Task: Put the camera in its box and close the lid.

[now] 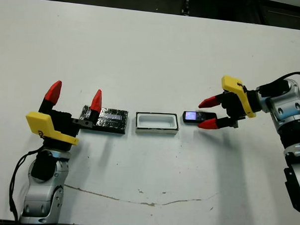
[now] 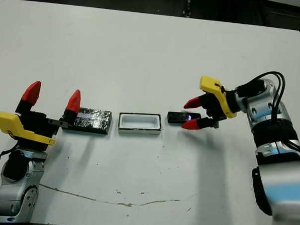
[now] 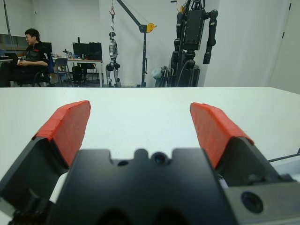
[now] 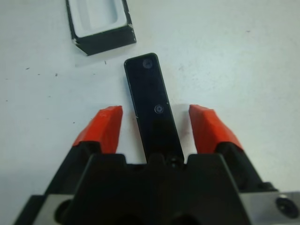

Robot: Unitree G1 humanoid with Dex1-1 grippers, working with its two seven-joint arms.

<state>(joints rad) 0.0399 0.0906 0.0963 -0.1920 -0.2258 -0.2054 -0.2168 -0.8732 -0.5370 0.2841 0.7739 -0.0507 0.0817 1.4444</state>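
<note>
On the white table (image 1: 152, 53), three things lay in a row roughly midway between the near and far edges: the lid (image 1: 108, 119) toward the left edge, the box (image 1: 157, 123) in the middle, and the camera (image 1: 195, 117) just beyond the box on the side toward the right edge. The box sat open, its white hollow facing up, with narrow gaps of bare table parting it from the lid and from the camera. The camera lay flat, one end pointing at the box. The right gripper (image 1: 207, 113) reached in from the right edge with its red-tipped fingers (image 4: 105, 129) spread — one on either side of the camera's far half, a strip of white table showing between each tip and the black bar, so neither touched it. The left gripper (image 1: 75, 95) stood near the left end of the lid, its fingers (image 3: 70, 129) pointing up and away and spread wide, holding nothing — one tip rose just in front of the lid's left end. Beyond the table, a person (image 3: 33, 56) sat at a desk.
</note>
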